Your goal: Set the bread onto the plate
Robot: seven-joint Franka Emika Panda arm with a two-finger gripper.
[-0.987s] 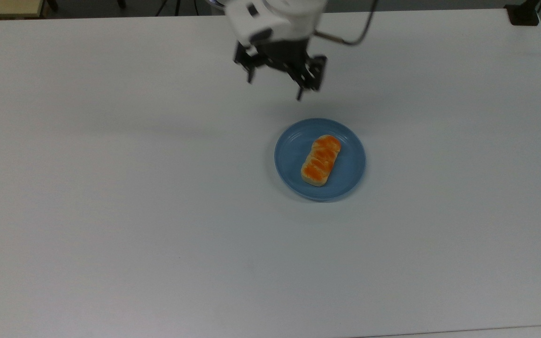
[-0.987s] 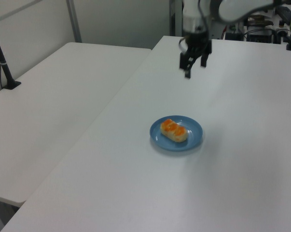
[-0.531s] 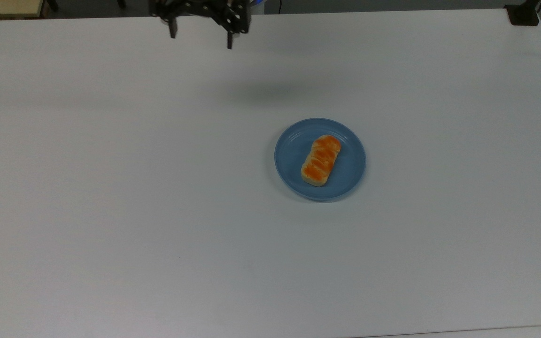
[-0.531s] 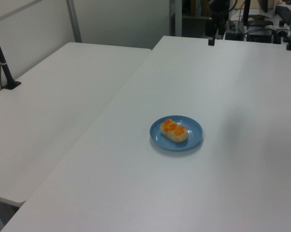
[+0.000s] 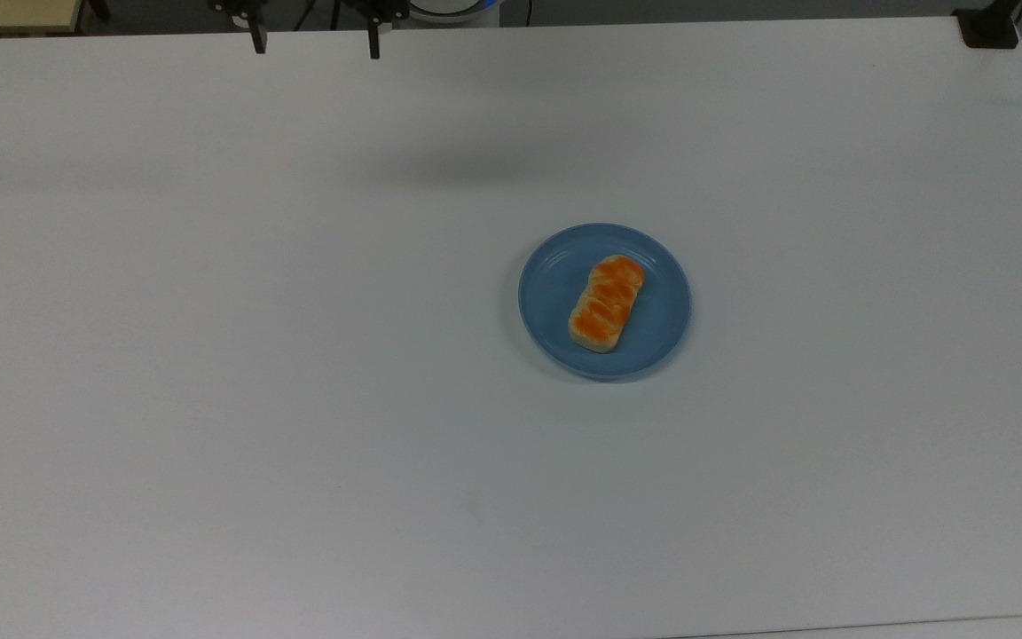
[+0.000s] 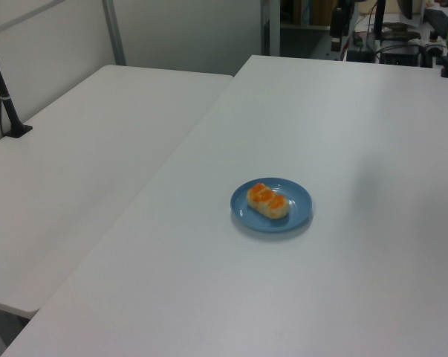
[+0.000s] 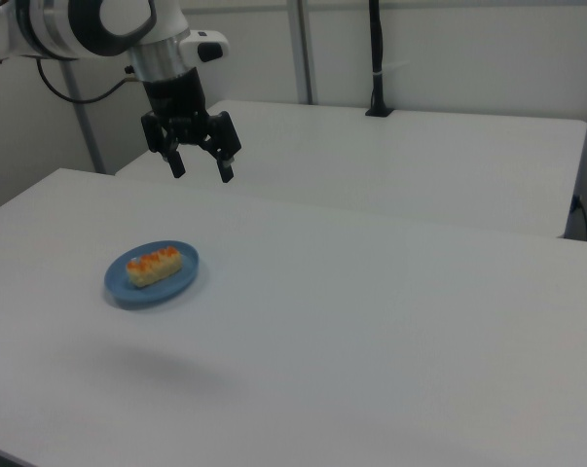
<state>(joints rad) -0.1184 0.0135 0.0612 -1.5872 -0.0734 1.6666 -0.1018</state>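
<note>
The bread (image 5: 606,303), an oblong loaf with an orange lobed top, lies on the round blue plate (image 5: 669,302) near the middle of the white table. The same bread (image 6: 267,200) and plate (image 6: 298,202) show in the left view, and bread (image 7: 154,265) on plate (image 7: 124,290) at the right view's left. My gripper (image 7: 201,169) hangs high above the table, well apart from the plate, open with nothing between its black fingers. In the top view its fingertips (image 5: 255,40) poke in at the top edge, the gripper (image 5: 314,46) open.
The white table (image 5: 298,399) stretches wide around the plate. A second white table (image 6: 75,171) adjoins it on the left view's left, with a black post (image 6: 4,93) clamped to it. Another black clamp (image 5: 990,27) sits at the top view's top right corner.
My gripper has risen and drawn away from the plate toward the top view's top left, leaving that view almost entirely. The bread and plate have stayed still.
</note>
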